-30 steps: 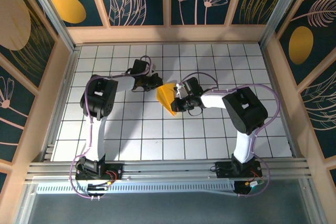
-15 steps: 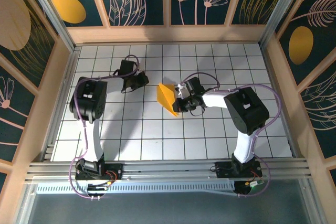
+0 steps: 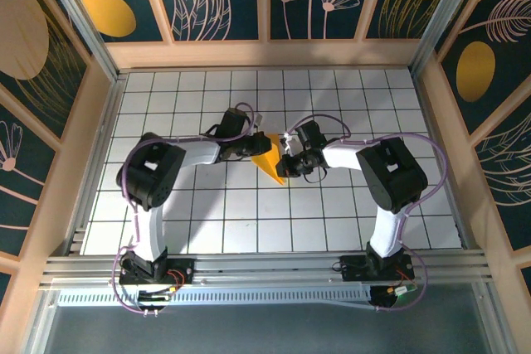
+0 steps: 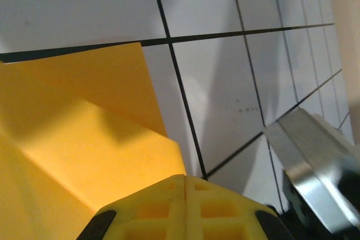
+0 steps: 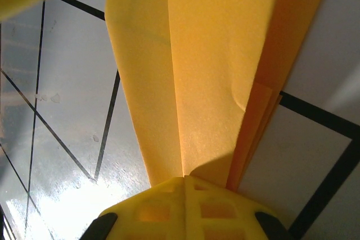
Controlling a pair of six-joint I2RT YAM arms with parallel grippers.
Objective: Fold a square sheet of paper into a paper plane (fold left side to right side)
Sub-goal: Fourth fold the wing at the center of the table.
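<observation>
Seen from above, the folded paper (image 3: 270, 159) is partly covered by the left gripper (image 3: 254, 145) and the right gripper (image 3: 287, 162), whose fingertips are too small to judge, while the left wrist view cuts off a blurred shiny metal part (image 4: 315, 167) at its lower right edge.

Plain yellow-orange paper plane (image 3: 270, 161); white table (image 3: 332, 89), black grid lines; navy floral walls (image 3: 224, 14).

White tubular arms (image 3: 148, 223) with black joint housings (image 3: 154, 177) carry looping purple cables (image 3: 443, 167). The left gripper (image 4: 184, 182) and right gripper (image 5: 184, 185) have yellow waffle-moulded fingers (image 4: 147, 213).
</observation>
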